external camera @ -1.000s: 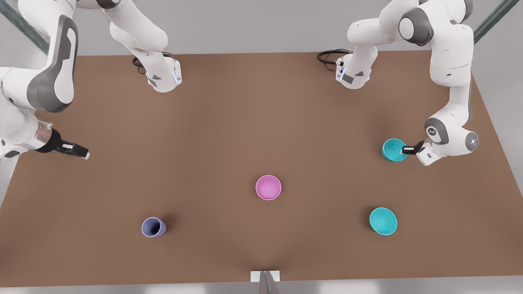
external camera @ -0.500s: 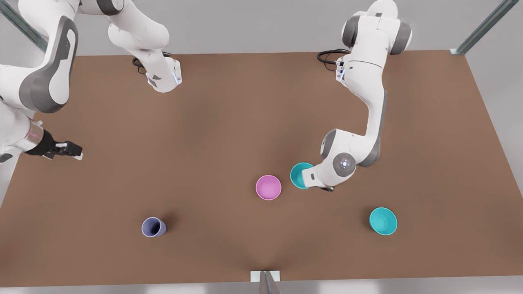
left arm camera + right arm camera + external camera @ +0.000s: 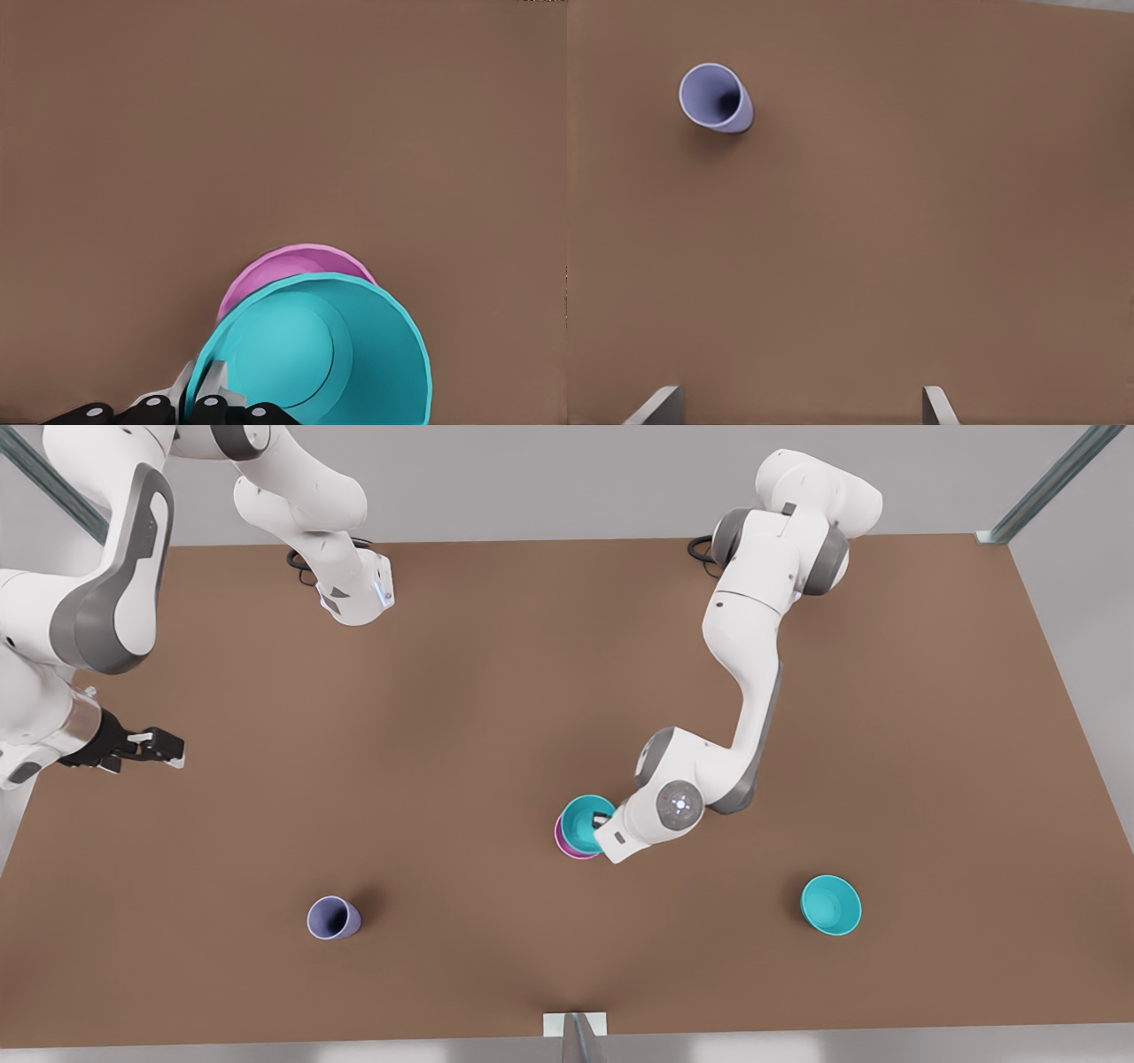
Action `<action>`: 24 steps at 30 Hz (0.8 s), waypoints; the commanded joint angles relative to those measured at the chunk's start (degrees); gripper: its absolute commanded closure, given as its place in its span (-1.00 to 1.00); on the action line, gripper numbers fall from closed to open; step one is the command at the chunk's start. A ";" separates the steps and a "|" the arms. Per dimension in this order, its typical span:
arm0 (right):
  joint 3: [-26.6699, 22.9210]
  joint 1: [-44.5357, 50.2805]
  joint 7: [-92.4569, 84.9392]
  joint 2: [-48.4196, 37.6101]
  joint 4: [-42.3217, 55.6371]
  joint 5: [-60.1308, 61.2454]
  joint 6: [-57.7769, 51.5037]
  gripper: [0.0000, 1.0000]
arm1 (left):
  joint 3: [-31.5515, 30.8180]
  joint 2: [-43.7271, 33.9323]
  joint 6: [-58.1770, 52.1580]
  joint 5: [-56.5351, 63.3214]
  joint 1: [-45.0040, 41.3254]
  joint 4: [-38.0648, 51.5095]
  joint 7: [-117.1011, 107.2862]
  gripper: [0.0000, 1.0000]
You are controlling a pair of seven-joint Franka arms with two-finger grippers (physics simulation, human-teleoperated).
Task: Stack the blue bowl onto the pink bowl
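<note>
Left end effector (image 3: pixel 605 832) closed on the rim of the blue bowl (image 3: pixel 586 823), one finger inside the wall and one outside, as seen in the left wrist view (image 3: pixel 202 400). Blue bowl (image 3: pixel 314 350) held over the pink bowl (image 3: pixel 564 844), covering most of it; only a crescent of pink (image 3: pixel 292 270) visible past the teal rim. Cannot tell whether the two bowls touch. Both near the middle of the brown worktop (image 3: pixel 496 691).

Right end effector (image 3: pixel 164 746) waiting above the worktop's edge at the front view's left, well apart from the bowls, fingers spread wide with nothing between them; fingertips (image 3: pixel 657 405) seen far apart in the right wrist view, over bare worktop (image 3: pixel 921 221).

Lavender cup (image 3: pixel 333 918) standing toward the front view's lower left, also seen in the right wrist view (image 3: pixel 715 97). Brighter turquoise bowl (image 3: pixel 830 904) sitting alone toward the front view's lower right, well apart from the stack.
</note>
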 commanded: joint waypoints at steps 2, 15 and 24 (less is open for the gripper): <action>-0.01 0.18 -4.29 -0.06 0.02 -0.13 -0.25 -1.00 | -0.33 1.01 -0.01 -0.44 0.00 1.23 -25.20 0.57; -0.01 0.09 -4.29 0.03 0.11 -0.04 -0.25 -1.00 | -1.39 2.24 1.75 -0.53 0.17 1.05 -25.99 0.57; -0.01 0.09 -4.29 0.03 0.11 -0.04 -0.25 -1.00 | 0.10 -21.75 -37.97 16.95 9.14 1.40 -13.44 -1.00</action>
